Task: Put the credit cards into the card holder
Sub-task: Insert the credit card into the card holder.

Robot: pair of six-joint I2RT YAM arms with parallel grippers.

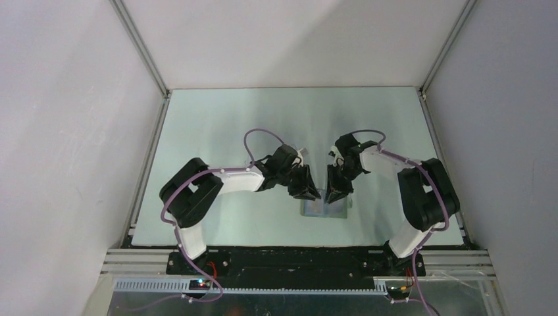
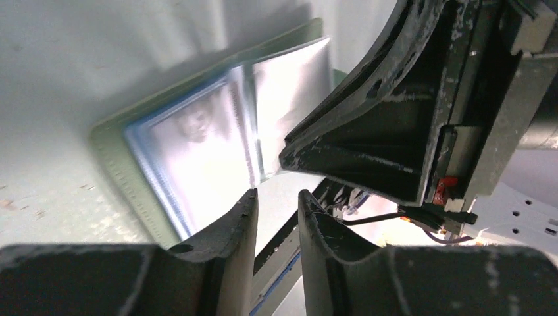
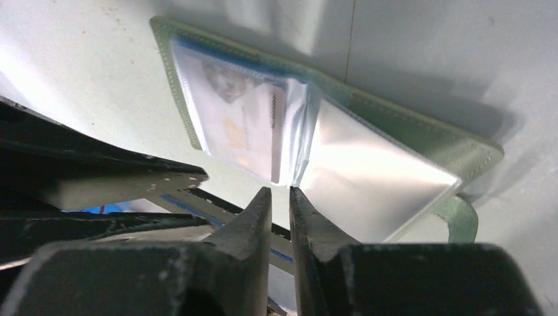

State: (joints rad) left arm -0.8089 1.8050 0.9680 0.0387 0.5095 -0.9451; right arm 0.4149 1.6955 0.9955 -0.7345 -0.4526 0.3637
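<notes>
At the near middle of the table (image 1: 230,131), between both arms | we see the card holder (image 3: 421,128) lying open, clear sleeves up | one credit card (image 3: 230,125) sits in a sleeve | left gripper (image 2: 278,196) slightly parted, pinching nothing | right gripper (image 3: 278,192) narrowly parted at the sleeve fold, gripping nothing

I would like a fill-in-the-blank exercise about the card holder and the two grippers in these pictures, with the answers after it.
1. The card holder lies ___ on the table, not folded shut.
2. The trim inside it is light ___.
3. The left gripper and the right gripper each hold ___.
Missing words: open; blue; nothing.
</notes>
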